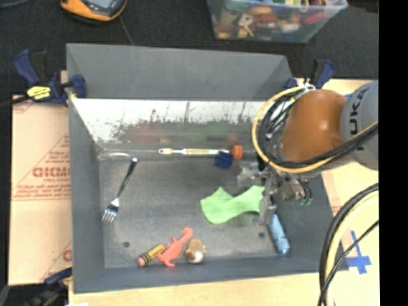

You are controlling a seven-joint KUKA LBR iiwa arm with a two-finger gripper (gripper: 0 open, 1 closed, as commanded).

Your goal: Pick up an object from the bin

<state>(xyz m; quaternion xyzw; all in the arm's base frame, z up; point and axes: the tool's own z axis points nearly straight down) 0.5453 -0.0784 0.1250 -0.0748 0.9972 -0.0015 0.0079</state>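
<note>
My gripper is low in the right part of the bin, under the orange wrist cover. It stands over the right end of a light green soft floppy thing that lies flat on the bin floor. Just right of and below the gripper lies a blue pen-like stick, slanting toward the front right corner. Behind the gripper, near the back wall, a small blue block and an orange bead sit at the end of a long pale-handled tool.
A metal fork lies at the left. Along the front edge are a yellow-and-red crayon, a pink toy lizard and a small brown-and-white thing. The arm and its cables hang over the bin's right side.
</note>
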